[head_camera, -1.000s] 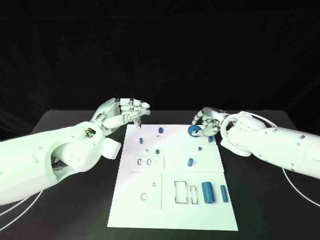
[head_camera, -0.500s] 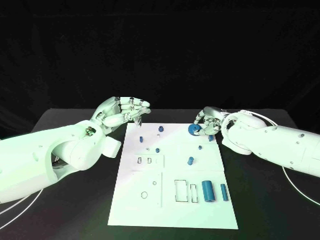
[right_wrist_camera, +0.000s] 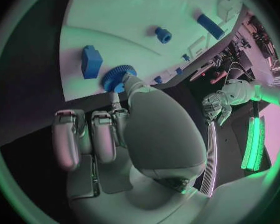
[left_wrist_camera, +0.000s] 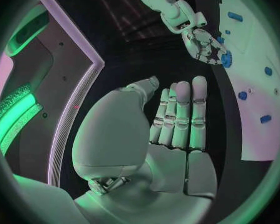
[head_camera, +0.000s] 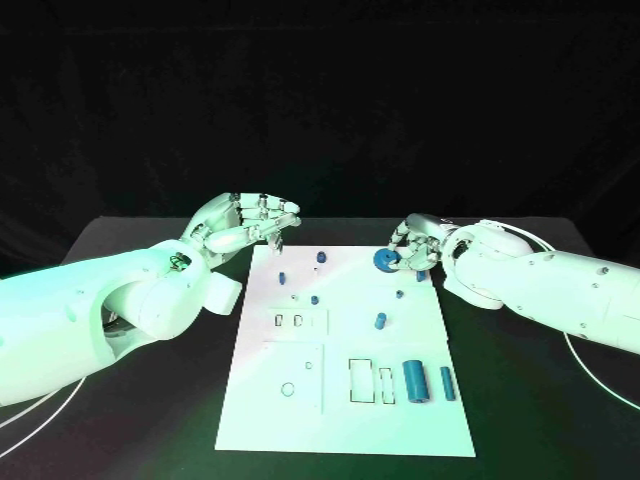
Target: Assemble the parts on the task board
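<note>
- The board [head_camera: 407, 400] is the big white plate in the middle of the frame, lying flat on the black table [head_camera: 551, 400]. I judge it stiff and steady enough to push parts into without it sliding.
- My left hand [head_camera: 248, 225] is raised off the upper left corner of the board, fingers held out nearly straight. I see nothing in it, so I read it as part open and empty.
- My right hand [head_camera: 418, 245] sits at the upper right edge of the board, pinching a small blue wheel [head_camera: 387, 260] by its rim — the wrist view shows the wheel [right_wrist_camera: 119, 77] at the fingertips, just above the white surface.
- The wheel looks like hard plastic, light and rigid, with a ribbed edge. My guess is that the rim is the right place to hold it — the ribs should resist slipping, but a pinch this small could let it tilt.
- Two blue cylinders [head_camera: 415, 381] lie at the lower right of the board — smooth and round, likely to roll, best taken across the middle.
- Small blue pegs [head_camera: 381, 322] dot the centre; light, easily knocked.
</note>
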You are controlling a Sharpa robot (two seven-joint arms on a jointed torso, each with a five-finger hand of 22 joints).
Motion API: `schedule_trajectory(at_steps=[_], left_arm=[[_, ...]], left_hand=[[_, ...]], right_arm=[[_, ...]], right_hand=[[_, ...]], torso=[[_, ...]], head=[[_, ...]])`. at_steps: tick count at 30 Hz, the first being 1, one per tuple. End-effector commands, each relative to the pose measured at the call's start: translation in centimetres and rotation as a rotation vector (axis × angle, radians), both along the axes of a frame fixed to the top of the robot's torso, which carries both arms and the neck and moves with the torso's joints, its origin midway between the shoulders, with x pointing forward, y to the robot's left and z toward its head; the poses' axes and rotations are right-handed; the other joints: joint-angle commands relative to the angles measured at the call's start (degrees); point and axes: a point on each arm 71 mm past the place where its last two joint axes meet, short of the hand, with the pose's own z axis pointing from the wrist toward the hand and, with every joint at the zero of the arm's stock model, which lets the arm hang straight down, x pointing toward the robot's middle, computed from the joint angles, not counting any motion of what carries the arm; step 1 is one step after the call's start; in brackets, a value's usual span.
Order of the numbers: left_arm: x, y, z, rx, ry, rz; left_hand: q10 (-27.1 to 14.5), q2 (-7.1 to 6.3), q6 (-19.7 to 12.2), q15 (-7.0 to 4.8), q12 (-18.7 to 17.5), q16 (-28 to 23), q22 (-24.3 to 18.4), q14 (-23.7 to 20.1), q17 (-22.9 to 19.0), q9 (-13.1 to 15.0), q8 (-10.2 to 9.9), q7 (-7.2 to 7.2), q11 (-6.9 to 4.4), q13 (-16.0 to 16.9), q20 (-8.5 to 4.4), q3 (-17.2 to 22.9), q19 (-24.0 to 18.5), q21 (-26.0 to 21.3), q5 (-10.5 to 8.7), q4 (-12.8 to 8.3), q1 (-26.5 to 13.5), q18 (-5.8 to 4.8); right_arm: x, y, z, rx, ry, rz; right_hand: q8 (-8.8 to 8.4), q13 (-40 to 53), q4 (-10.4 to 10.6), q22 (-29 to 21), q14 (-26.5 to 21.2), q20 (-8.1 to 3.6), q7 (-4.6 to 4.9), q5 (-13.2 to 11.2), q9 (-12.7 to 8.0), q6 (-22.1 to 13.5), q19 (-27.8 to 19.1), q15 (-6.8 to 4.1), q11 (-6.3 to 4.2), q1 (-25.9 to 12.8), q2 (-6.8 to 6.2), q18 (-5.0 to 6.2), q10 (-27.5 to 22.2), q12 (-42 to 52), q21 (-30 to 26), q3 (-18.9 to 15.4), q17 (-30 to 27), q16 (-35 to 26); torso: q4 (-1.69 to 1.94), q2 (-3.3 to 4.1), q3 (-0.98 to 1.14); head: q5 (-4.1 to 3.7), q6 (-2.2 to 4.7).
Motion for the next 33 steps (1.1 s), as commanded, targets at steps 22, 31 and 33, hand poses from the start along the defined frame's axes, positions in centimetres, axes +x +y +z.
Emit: schedule_trajectory(at_steps=[22,31,33], left_arm=[[0.0,-0.1,0.0,-0.010,0.002,-0.022],[0.0,-0.2,0.0,-0.011,0.004,-0.028],[0.0,-0.3,0.0,-0.011,0.004,-0.029]], left_hand=[[-0.6,0.65,-0.4,0.07,0.4,-0.4,0.2,-0.3,-0.1,0.2,-0.3,-0.06,0.01,0.2,0.05,0.7,-0.3,0.4,-0.10,-0.1,0.3,0.53],[-0.6,0.67,-0.4,0.07,0.4,-0.4,0.2,-0.3,-0.1,0.2,-0.3,-0.07,0.00,0.2,0.05,0.7,-0.3,0.4,-0.11,-0.2,0.3,0.52],[-0.6,0.67,-0.4,0.07,0.4,-0.4,0.2,-0.3,-0.1,0.2,-0.3,-0.07,0.00,0.2,0.05,0.7,-0.3,0.4,-0.11,-0.2,0.3,0.52]], right_arm=[[-2.2,3.5,1.6,-0.016,-0.231,0.059],[-3.9,8.1,2.1,-0.016,-0.280,0.179],[-4.2,9.0,2.0,-0.018,-0.283,0.198]], right_hand=[[1.03,7.6,0.5,12.3,5.0,-1.04,-1.16,0.4,-0.1,2.8,3.9,-1.09,-1.01,-2.4,-1.29,-1.18,1.3,0.7,1.2,4.0,10.6,0.5],[1.07,7.7,0.4,12.6,5.0,-1.03,-1.20,0.5,-0.1,2.9,4.1,-1.10,-1.04,-2.4,-1.32,-1.26,1.3,0.8,1.5,4.2,10.6,0.5],[1.07,7.7,0.4,12.5,5.0,-1.03,-1.20,0.5,-0.1,2.9,4.1,-1.10,-1.04,-2.4,-1.33,-1.26,1.3,0.7,1.5,4.2,10.6,0.5]], torso=[[0.00,-0.01,-0.04],[0.13,0.03,-0.03],[0.11,0.02,-0.03]], head=[[0.09,-0.24],[0.28,-0.28],[0.36,-0.25]])
